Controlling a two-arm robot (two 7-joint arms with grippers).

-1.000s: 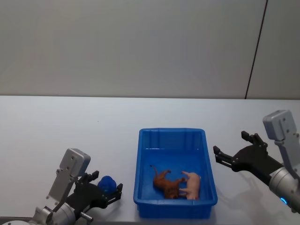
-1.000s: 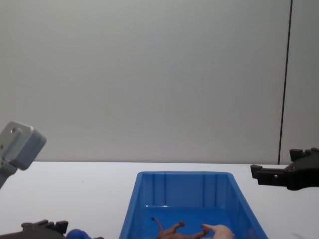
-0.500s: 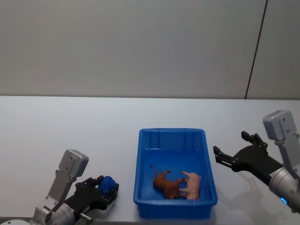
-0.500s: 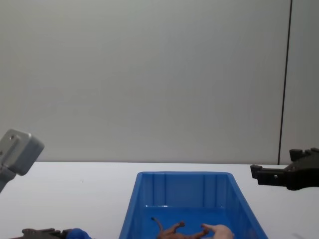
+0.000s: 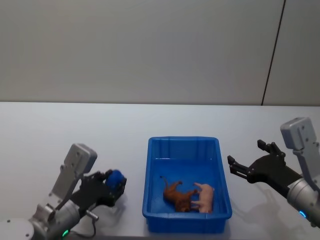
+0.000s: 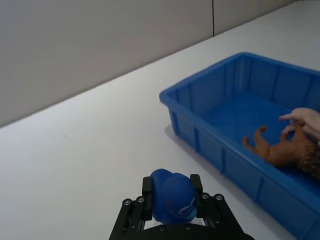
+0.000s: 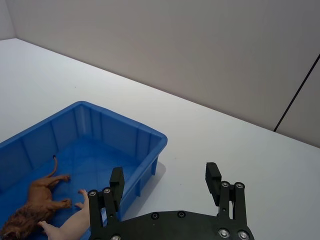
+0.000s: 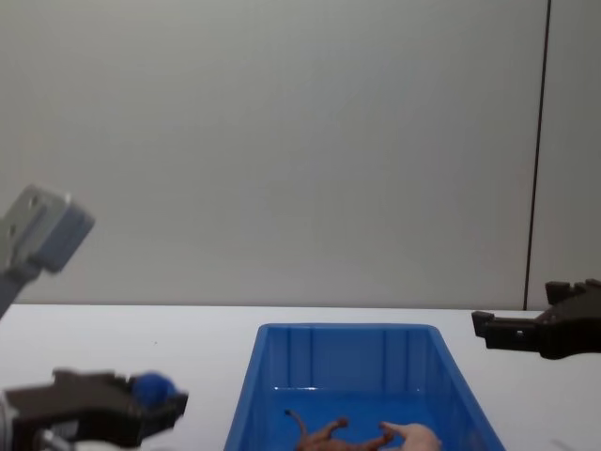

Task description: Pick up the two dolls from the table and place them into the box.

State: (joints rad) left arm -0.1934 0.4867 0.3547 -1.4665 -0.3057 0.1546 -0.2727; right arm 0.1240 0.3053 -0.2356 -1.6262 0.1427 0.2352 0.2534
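My left hand point(image 5: 112, 184) is matte black, built of flat linked plates with silver screw heads at the joints. A light grey, box-shaped wrist housing point(image 5: 75, 169) with rounded corners sits above it, and a small green light glows lower down on the arm. My right hand point(image 5: 247, 164) is the same black plate construction, its fingers point(image 7: 116, 183) ending in square blocks with shiny screws along the knuckles. Its grey housing point(image 5: 301, 137) matches, with a small blue light below.
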